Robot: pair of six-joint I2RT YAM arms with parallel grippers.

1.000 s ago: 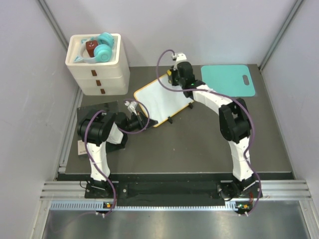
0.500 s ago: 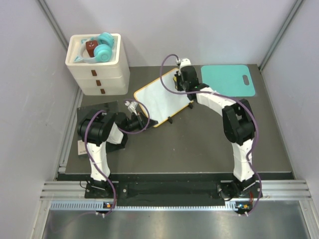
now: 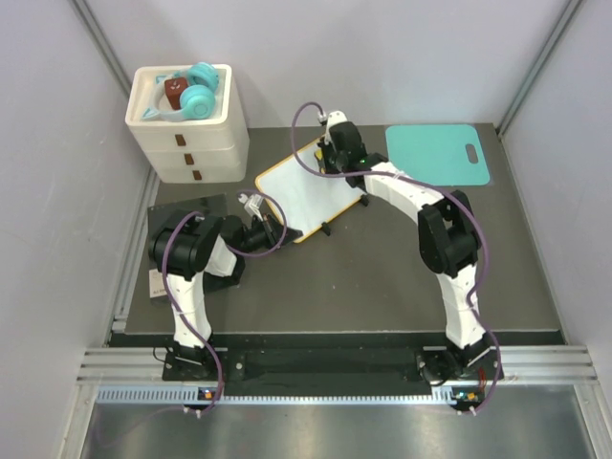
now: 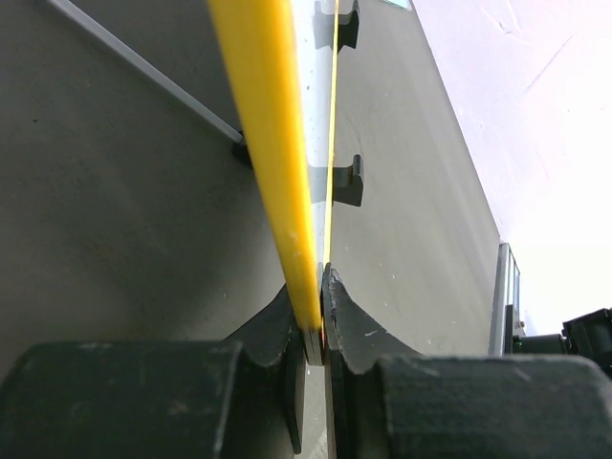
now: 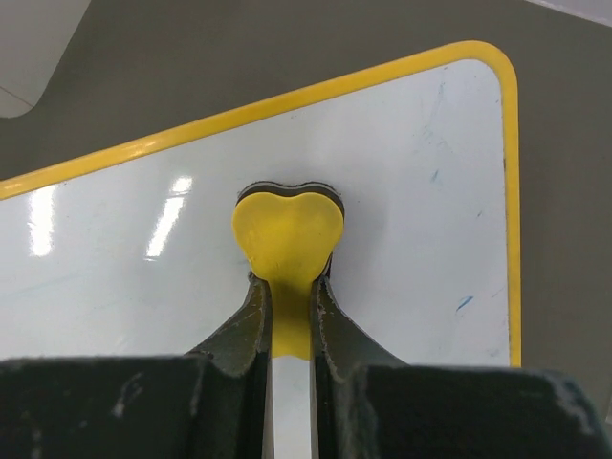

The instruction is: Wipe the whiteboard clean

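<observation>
Top external view: the whiteboard (image 3: 301,191) sits a little left of the table's middle, toward the far side, turned on a diagonal. It lies between the white drawer unit (image 3: 186,134) at far left and the teal mat (image 3: 435,153) at far right. It is a white panel in a thin orange-yellow frame with rounded corners, and small black feet (image 3: 325,228) poke out along its near-right edge.

The left gripper (image 3: 277,229) is clenched on the board's near corner. From the left wrist the frame runs away edge-on, with both fingers (image 4: 339,320) pinched tight against it.

The right gripper (image 3: 337,158) is over the far end of the board, grasping a yellow heart-shaped eraser (image 5: 287,234) whose dark underside lies on the white surface. Around it the board looks nearly clean, with glossy light reflections and only a few faint blue flecks (image 5: 464,303) near the right-hand frame.
</observation>
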